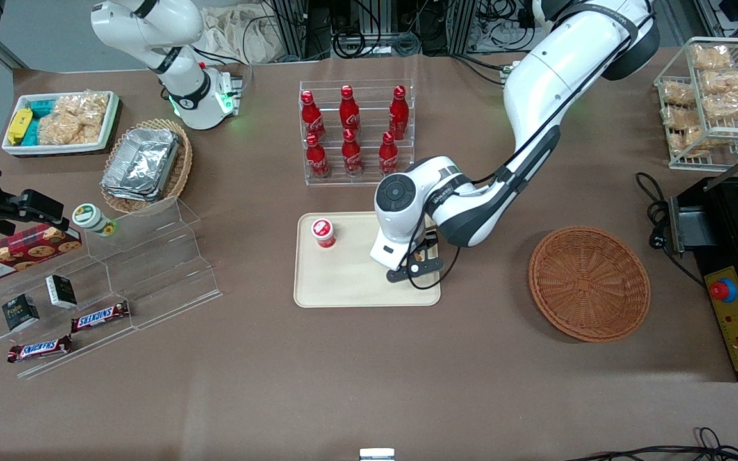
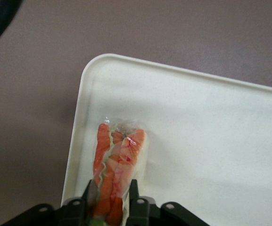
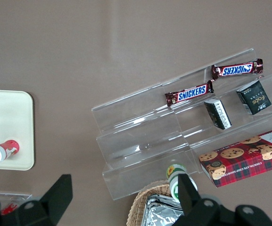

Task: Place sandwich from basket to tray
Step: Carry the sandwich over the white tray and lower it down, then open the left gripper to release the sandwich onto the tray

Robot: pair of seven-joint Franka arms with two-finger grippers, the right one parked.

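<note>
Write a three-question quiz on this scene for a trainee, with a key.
1. True or false: the sandwich lies in the reddish-brown basket.
2. What is the gripper doing? A) hanging open above the basket B) shut on the sandwich over a corner of the tray C) gripping a cola bottle
3. Which small item already sits on the tray?

Key
1. False: it is at the tray, between the gripper's fingers.
2. B
3. A small red-and-white cup.
</note>
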